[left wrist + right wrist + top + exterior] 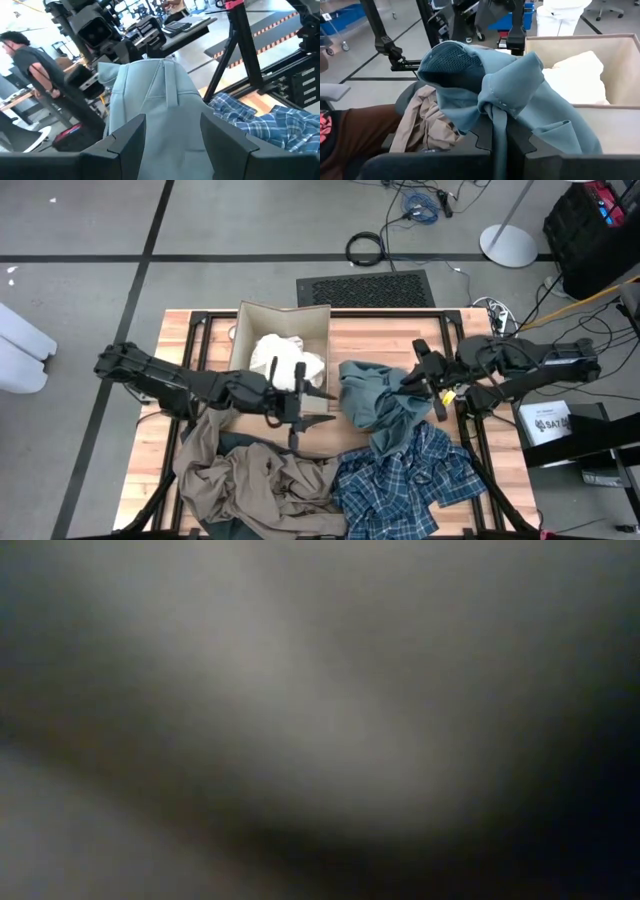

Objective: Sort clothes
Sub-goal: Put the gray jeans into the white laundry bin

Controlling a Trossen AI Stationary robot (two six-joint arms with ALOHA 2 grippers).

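The right gripper [412, 380] is closed on the teal-grey garment [375, 405]. In the right wrist view its two fingers [485, 135] are pressed together with a fold of that garment [520, 90] pinched between them, and the cloth hangs bunched over them. This garment is held up right of centre above the table [160, 480], with its near part hanging above the plaid shirt [400, 480].

The left gripper [300, 395] stands with its fingers half open and holds nothing. It hovers at the middle of the table, just beside the near edge of the cardboard box [255, 315]. In the left wrist view its fingers [125, 137] frame the raised teal-grey garment [150, 95] without touching it, and the plaid shirt [260, 120] lies beyond.

The white garment [285, 360] lies inside the box. The tan garment [250, 480] is spread over the near left part of the table, touching the plaid shirt at the near centre. A dark garment [235, 442] shows partly beneath the tan one. The low view is fully blurred.
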